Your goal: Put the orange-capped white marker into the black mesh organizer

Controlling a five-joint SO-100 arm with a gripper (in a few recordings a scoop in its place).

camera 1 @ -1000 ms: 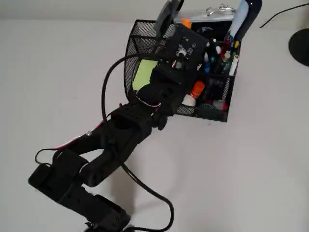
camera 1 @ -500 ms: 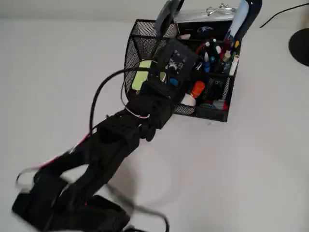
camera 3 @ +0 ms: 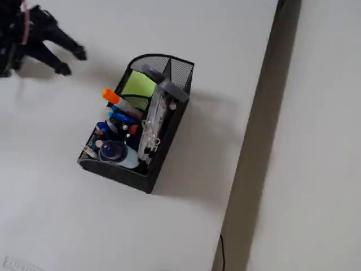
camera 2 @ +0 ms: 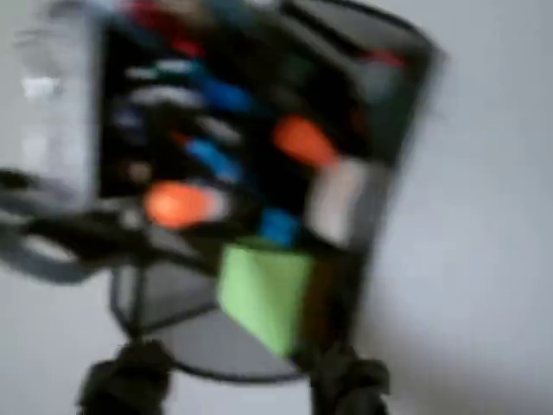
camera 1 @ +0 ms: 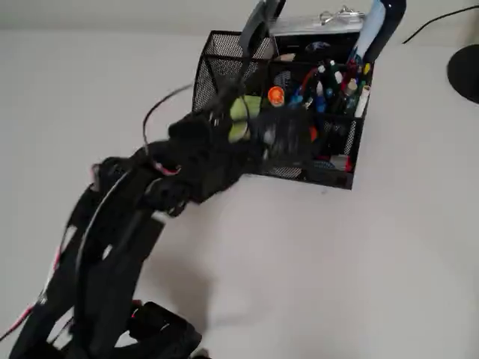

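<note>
Evidently the orange-capped white marker (camera 3: pixel 114 99) stood inside the black mesh organizer (camera 3: pixel 169 121), leaning cap-up among the pens near the frame's centre-left in the fixed view. In the overhead view its orange cap (camera 1: pixel 275 96) showed in the upper middle of the frame, just right of the compartment that held a green notepad (camera 1: pixel 238 112). In the wrist view the cap appeared as an orange blur at centre left (camera 2: pixel 177 205), with the green pad just below it.

The gripper (camera 3: pixel 70 61) sat in the upper left corner of the fixed view, apart from the organizer, with its two fingertips spread and nothing between them. In the wrist view both fingertips showed at the bottom edge, separated, with the organizer's curved end between and beyond them. The overhead view was motion-blurred around the arm, so the jaw state could not be read there.

Blue-capped pens (camera 3: pixel 115 118), a clear tool (camera 3: pixel 153 121) and a blue-topped bottle (camera 3: pixel 113 151) shared the organizer. The white table (camera 3: pixel 67 226) surrounded it.

Judged from these positions, the placement step was complete and the retreat step was in hand. The next move called only for clearing the arm from the organizer without snagging the mesh rim or the arm's trailing cable (camera 1: pixel 161 112).
</note>
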